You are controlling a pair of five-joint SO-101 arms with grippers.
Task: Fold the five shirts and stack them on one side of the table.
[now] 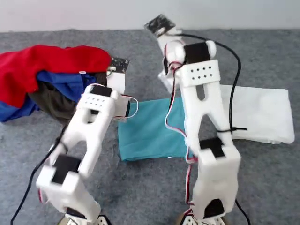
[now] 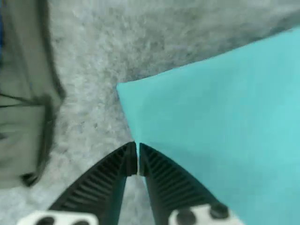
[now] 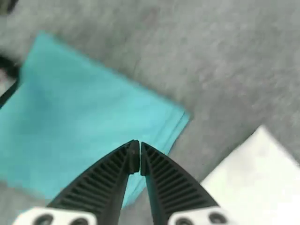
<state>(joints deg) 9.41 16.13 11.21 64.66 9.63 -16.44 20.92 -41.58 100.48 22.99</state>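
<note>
Left gripper (image 2: 137, 159): jaws drawn together, tips right at the side edge of the teal shirt (image 2: 215, 122), close to a corner. Could not tell whether any cloth was nipped between them. Right gripper (image 3: 139, 157): jaws together too, nothing held, hovering over the same shirt near its opposite end.

Grey table (image 1: 140, 197) under everything. On the left gripper's outer side sat an unfolded heap: red shirt (image 1: 47, 63) on top, blue shirt (image 1: 70, 82) beneath, olive shirt (image 2: 23, 117) nearest that gripper. Beyond the right gripper, away from the left one, lay the white shirt (image 1: 260, 115), folded flat, apart from the teal.

Teal shirt was a flat folded rectangle with clean edges and layered folds at one corner. Its long axis appeared to run from one gripper across to the other.

Judgement: two shirts folded, three to go. Stacking teal on white means travel toward the right gripper's side; the right arm is nearer.
</note>
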